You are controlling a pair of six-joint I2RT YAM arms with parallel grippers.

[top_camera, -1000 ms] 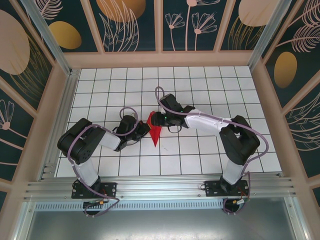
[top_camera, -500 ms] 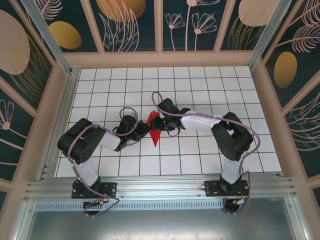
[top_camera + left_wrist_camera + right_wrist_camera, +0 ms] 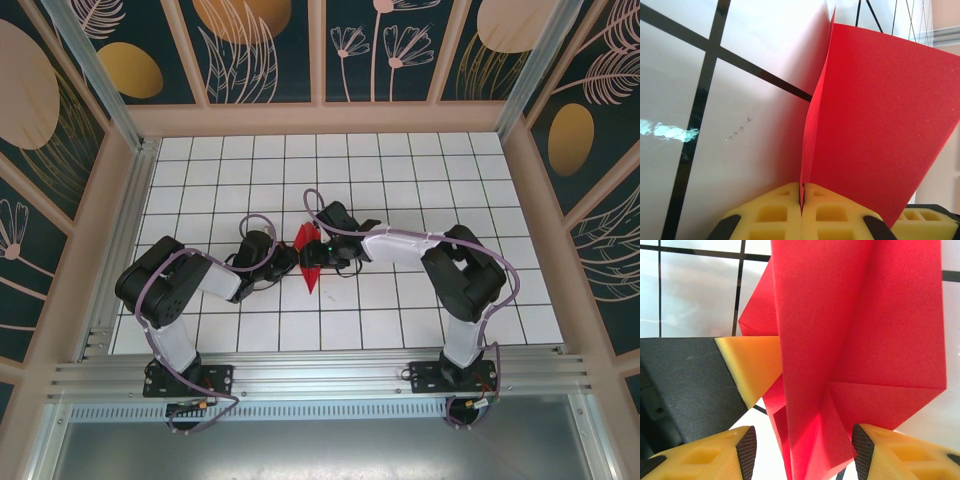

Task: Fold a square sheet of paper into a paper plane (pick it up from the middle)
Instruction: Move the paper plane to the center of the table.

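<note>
**Paper clamped on edge at table centre, one gripper shut on it, one spread**

Location: the red sheet of paper [image 3: 308,256] is at the middle of the white gridded table [image 3: 400,160], between the two grippers. It is creased into a narrow shape with a sharp tip pointing toward the near side.

Left gripper [image 3: 801,196]: it reaches in low from the left. Its yellow foam pads [image 3: 771,212] are pressed together, with the folded edge of the paper pinched in the seam between them. In its wrist view the sheet rises upright from the pads in two layers, one opening away to the right.

Right gripper [image 3: 801,450]: it reaches in from the right and meets the paper near its middle. Its pads [image 3: 705,456] are spread, one on each side of the lower folds. The pad at the left of that view stands clear of the paper. Whether the other pad touches the paper cannot be told.

Paper condition: the right wrist view shows several creases and overlapping flaps, with a long central fold running up the sheet. A yellow-tipped black finger [image 3: 747,365] of the left gripper lies against the paper's left side.
</note>
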